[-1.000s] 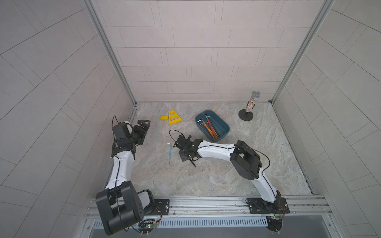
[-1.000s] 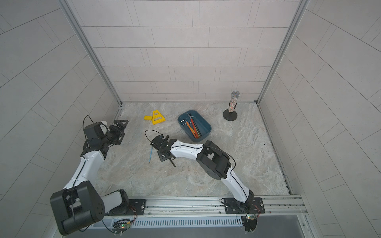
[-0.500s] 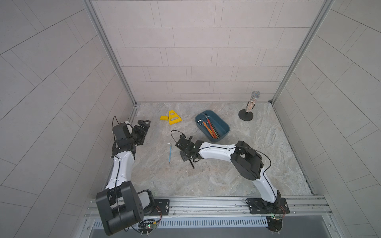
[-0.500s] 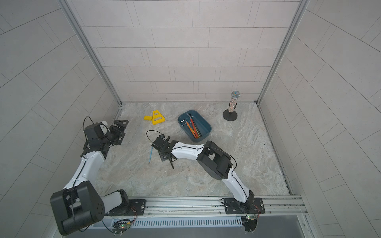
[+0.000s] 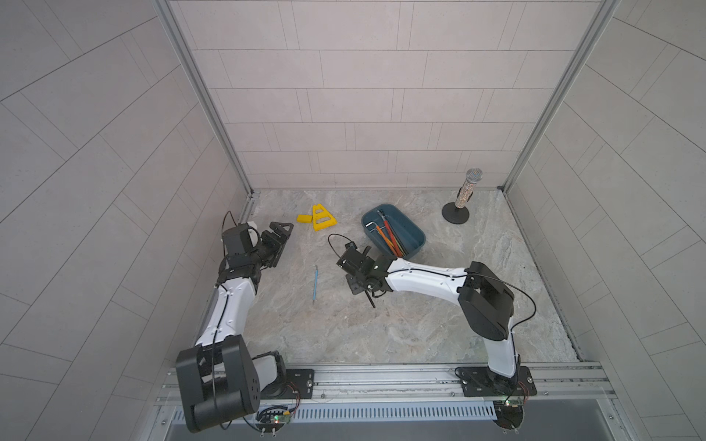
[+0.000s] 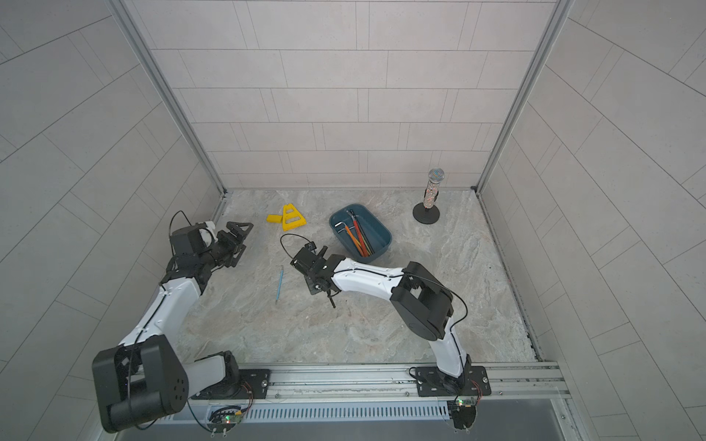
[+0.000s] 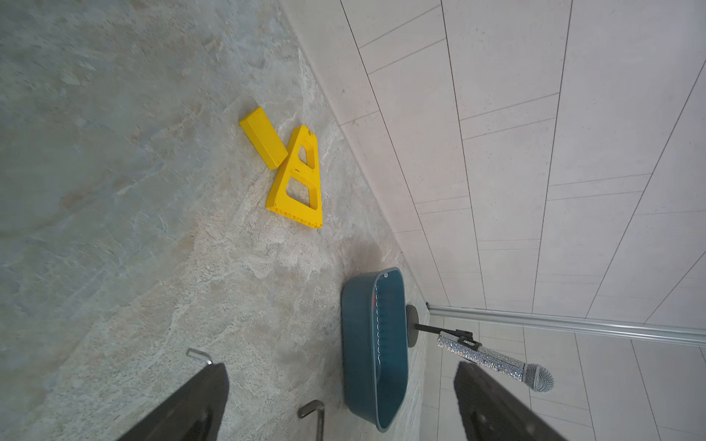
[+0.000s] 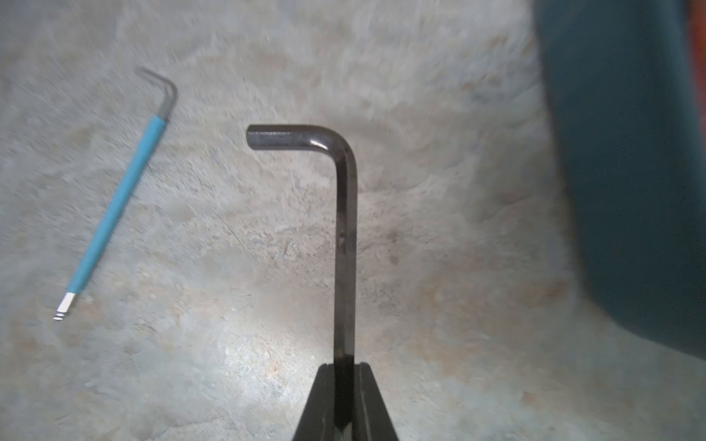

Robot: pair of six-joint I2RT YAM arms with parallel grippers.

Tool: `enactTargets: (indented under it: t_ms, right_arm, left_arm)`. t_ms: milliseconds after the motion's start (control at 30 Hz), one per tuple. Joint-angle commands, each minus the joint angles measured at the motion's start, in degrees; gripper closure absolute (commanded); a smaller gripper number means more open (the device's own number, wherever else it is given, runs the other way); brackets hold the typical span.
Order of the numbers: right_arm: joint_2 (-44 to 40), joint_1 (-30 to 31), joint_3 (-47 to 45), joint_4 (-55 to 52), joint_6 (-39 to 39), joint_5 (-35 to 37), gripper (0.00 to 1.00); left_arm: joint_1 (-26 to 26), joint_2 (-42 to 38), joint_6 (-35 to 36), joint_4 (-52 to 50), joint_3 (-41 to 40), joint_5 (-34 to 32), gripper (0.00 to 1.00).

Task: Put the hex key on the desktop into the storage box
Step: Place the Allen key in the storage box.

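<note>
Right tool (image 8: pixel 345 382) is clenched on the shaft of a dark hex key (image 8: pixel 345 229), held near-left of the storage box (image 5: pixel 405 229). Lots of key pokes past the tips, so it could swivel in that pinch or snag the box rim. A blue-sleeved hex key (image 5: pixel 314 282) lies on the worktop (image 5: pixel 382 332) further left. Left tool (image 5: pixel 283 228) hangs released. No readable writing anywhere.

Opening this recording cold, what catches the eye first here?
The right hand, near the middle of the desktop, is clamped on a black hex key. A blue-sleeved hex key lies loose on the desktop to its left, and the teal storage box behind already holds several orange and red keys.
</note>
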Motion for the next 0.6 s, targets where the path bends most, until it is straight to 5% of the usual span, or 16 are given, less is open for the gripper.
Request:
enactTargets:
  t_ms: [0,300,567]
  right_arm:
    - [-5.52,-1.39,2.5,-2.0,-3.46,4.18,1.0]
    - [-8.37,-10.88,7.8,-5.27,-10.56,2.2,1.0]
    - [1.03,-20.72,15.28,-6.73,-17.27,-0.78,1.0]
  left_arm:
    - [-1.15,0.25,1.62,0.24,1.01,0.74,0.0]
    - [-2.58,0.54,1.83,-0.04,1.22,0.91,0.0]
    - [-3.75,1.2,2.06,0.13,1.51,1.55,0.0]
